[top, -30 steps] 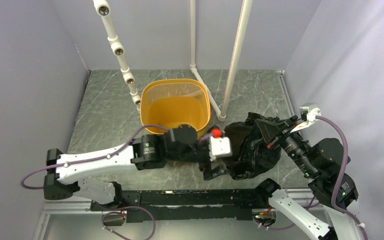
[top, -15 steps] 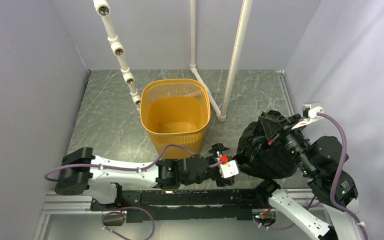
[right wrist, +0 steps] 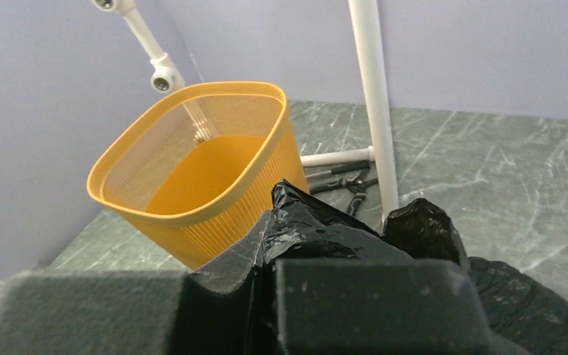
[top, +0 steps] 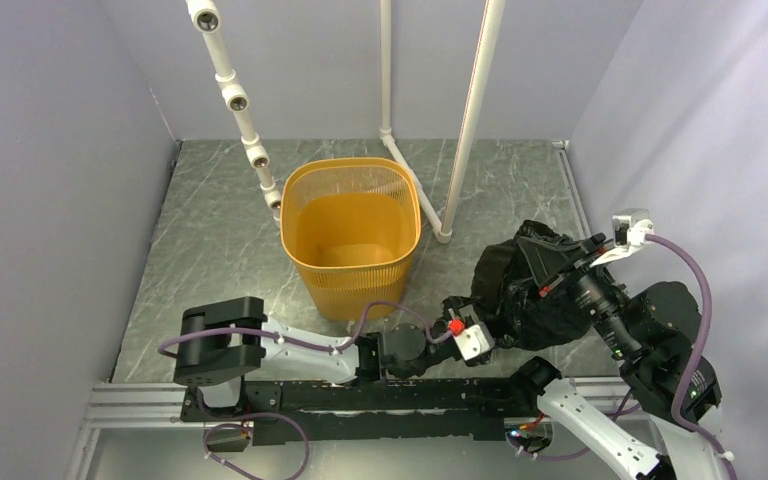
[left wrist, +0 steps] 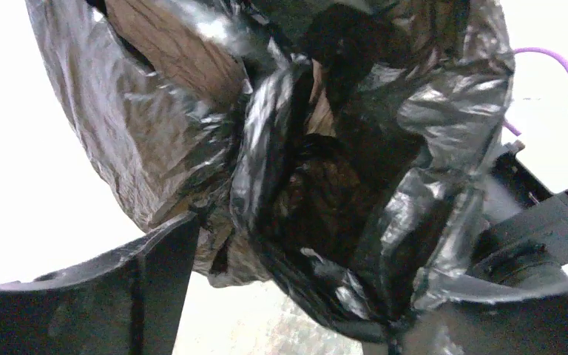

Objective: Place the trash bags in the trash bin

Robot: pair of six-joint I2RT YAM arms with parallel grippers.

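**A:** Where was the trash bag [top: 530, 300] when you looked?

**B:** Outside the trash bin [top: 355, 285], to its right and nearer the arms. It was bunched into a glossy black lump. The right pincer [right wrist: 262, 296] had its jaws pressed together on a fold at the top, so the plastic bulged out on either side of them.

**A:** Was it resting on the desk [top: 220, 230]?

**B:** I could not tell whether the lowest folds touched it. From above, the lump sat over the right part of the grey marbled top, apart from the bin's wall.

**A:** And the other arm?

**B:** It lay low along the near edge, reaching to the right. The left pincer [top: 475, 320] was at the bag's lower left side, spread wide. From its own camera the crinkled underside filled the gap between the two fingers [left wrist: 140, 288], and something brown showed through the thin plastic (I could not make out what it was). Whether the fingers touched the plastic I could not tell.

**A:** How did the bin stand?

**B:** Upright on the desk with its mouth facing up. It was yellow-orange with a rounded-square rim and finely slit sides. Just behind and to the right of it stood a white pipe [top: 470, 110], its foot on the desk. A small dark tool [right wrist: 344, 177] lay beside that foot.
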